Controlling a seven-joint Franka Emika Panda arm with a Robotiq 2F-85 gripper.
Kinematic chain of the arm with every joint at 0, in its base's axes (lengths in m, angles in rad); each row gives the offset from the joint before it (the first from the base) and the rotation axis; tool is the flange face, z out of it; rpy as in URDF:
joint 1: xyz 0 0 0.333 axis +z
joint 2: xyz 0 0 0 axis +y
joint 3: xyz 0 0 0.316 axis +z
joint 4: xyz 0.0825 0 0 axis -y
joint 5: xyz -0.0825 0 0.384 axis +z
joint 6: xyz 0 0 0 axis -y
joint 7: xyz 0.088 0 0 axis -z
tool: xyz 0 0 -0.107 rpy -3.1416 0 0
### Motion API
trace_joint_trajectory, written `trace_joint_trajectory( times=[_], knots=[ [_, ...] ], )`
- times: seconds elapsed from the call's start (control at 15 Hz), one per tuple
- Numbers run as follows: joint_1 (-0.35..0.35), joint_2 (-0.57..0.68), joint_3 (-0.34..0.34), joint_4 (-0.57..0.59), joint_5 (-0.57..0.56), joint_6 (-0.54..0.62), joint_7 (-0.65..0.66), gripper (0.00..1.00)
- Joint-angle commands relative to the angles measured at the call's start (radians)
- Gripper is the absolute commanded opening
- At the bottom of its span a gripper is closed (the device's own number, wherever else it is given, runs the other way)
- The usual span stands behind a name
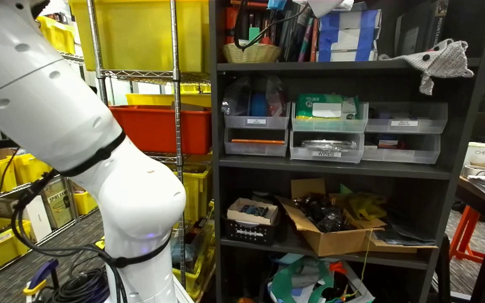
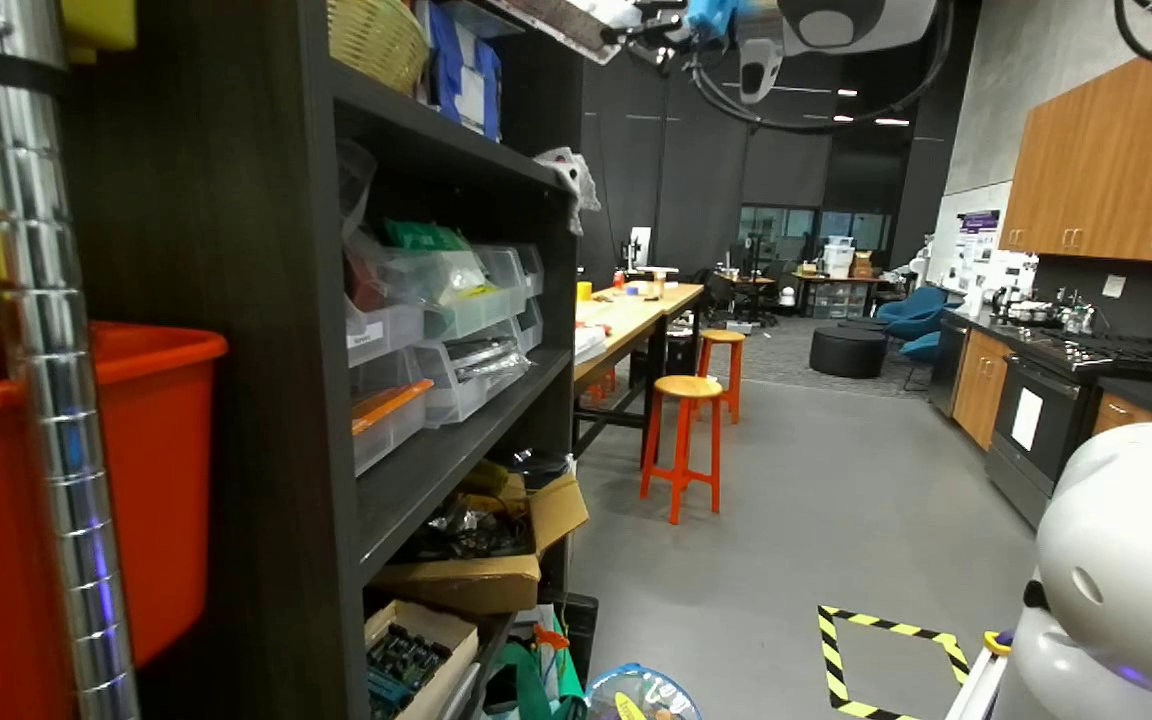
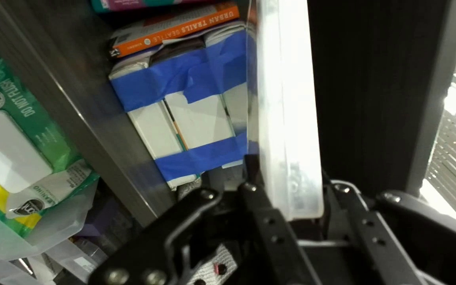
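1. One clear box [image 3: 291, 118], pinched by the gripper [image 3: 289, 174]: jaws press in from both sides at its near end.
2. Box position: up at top shelf [image 1: 310, 66] level, right alongside the taped bundle [image 3: 196, 118], masking one side of it in the wrist view. Touching the bundle or just clear of it: can't tell.
3. Box end probably shows in an exterior view at the upper border, seemingly out past the top shelf's front edge; the remainder is cropped.
4. Progress, my read: grip done, box up at shelf height. Release not done. Whether anything besides the jaws bears its weight: not visible.
5. Next out: orange book [image 3: 176, 33] just beside the bundle, on the side toward the top shelf's left end; basket [image 1: 253, 54] nearer that left end, by the front edge.
6. Toy [image 1: 440, 61] hangs over the top shelf's front edge, near the right corner.
7. One level down: wipes [image 1: 324, 105] in a bin [image 1: 331, 127], mid-length on the middle shelf [image 1: 335, 167].
8. Below: carton [image 1: 343, 244] overhangs the lower shelf [image 1: 284, 251] front edge. Arm [image 1: 78, 118] stands left of the shelves in an exterior view.
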Motion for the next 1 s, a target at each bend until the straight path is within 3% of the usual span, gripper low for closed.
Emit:
trace_joint_trajectory(
  times=[0.0,0.4,0.93],
  knots=[
    [0.008,-0.073,0.018,-0.002,0.033,0.019,-0.028,0.07],
    [-0.017,-0.073,0.110,0.024,-0.016,0.132,0.023,0.07],
    [-0.139,-0.064,0.330,0.012,-0.233,0.407,0.230,0.07]
  ],
)
